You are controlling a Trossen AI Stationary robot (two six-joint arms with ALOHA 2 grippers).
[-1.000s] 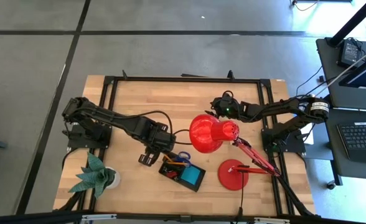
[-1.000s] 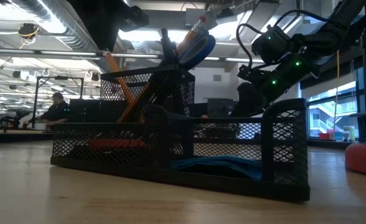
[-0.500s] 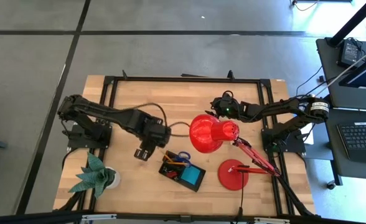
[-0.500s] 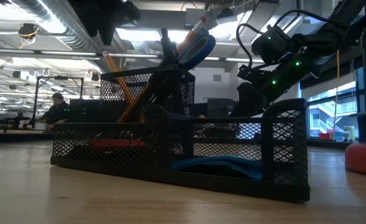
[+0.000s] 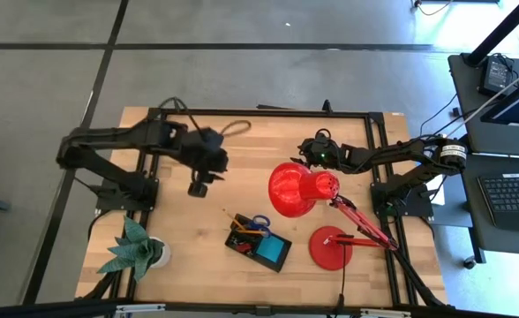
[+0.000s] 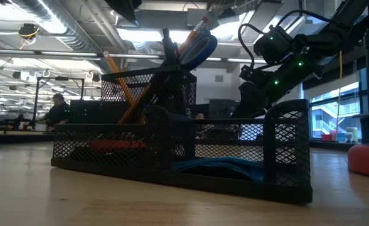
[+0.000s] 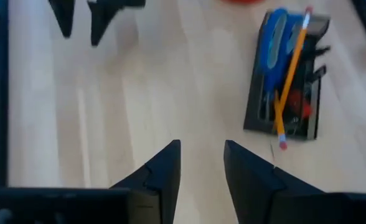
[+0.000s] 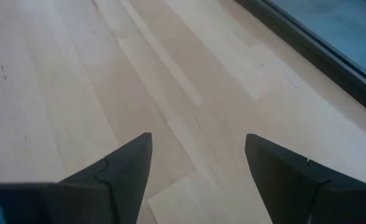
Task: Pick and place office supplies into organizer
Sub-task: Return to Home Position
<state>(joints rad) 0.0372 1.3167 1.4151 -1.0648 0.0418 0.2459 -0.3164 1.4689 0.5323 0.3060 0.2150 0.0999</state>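
Two grippers, both empty w/ fingers apart: left gripper (image 7: 203,147) over bare table, well apart from organizer (image 5: 242,245); right gripper (image 8: 198,138) near lamp shade (image 5: 295,189). Organizer holds pencil (image 7: 292,73), scissors (image 5: 259,223), blue pad (image 5: 273,251).

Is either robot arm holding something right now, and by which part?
Nothing is held. The left gripper and the right gripper are both open over bare table, with nothing between their fingers.

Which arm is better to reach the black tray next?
Probably left: the left gripper has bare table toward the tray; the right gripper sits behind the lamp shade.
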